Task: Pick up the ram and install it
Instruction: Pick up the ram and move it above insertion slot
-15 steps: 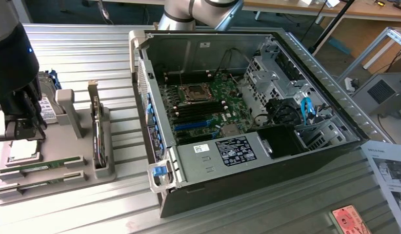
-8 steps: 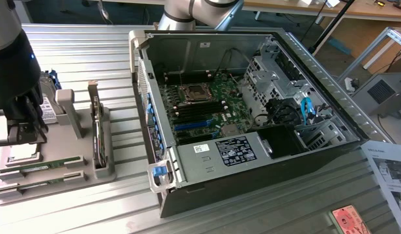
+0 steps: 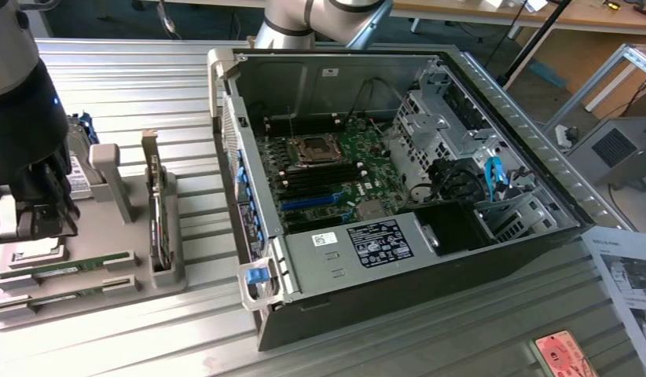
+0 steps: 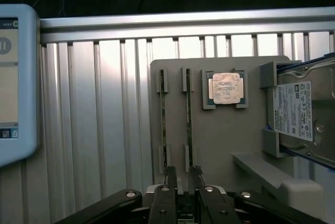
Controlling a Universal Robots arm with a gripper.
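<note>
We see the gripper [image 3: 34,226] at the exterior view's left, hanging over the left end of the grey holder tray [image 3: 129,276] on the ribbed metal table [image 3: 144,78]. In the wrist view the gripper [image 4: 182,174] has its 2 fingers [image 4: 170,182] parted by a narrow gap, and nothing sits between them. The tray's bare surface shows through the gap.

The ram sticks [image 3: 80,267] are 2 thin green boards seated on edge in the tray's clips, side by side and parallel, one just nearer than the other. In the wrist view the ram sticks [image 4: 189,122] run away from the fingertips, whose tips lie close to the sticks' near ends. We cannot tell whether they touch.

On the same tray [image 4: 225,140] a processor chip [image 4: 225,87] rests in its own square holder just beside the sticks, and a hard drive [image 4: 301,111] stands beyond it. A card with a metal bracket [image 3: 155,212] stands upright on the tray's right side.

Right of the tray lies the computer case [image 3: 491,94], side panel off, with the motherboard [image 3: 350,157] exposed and its black memory slots [image 3: 321,177] visible. A screen device [image 4: 15,82] lies on the table [image 4: 104,119], apart from the tray.
</note>
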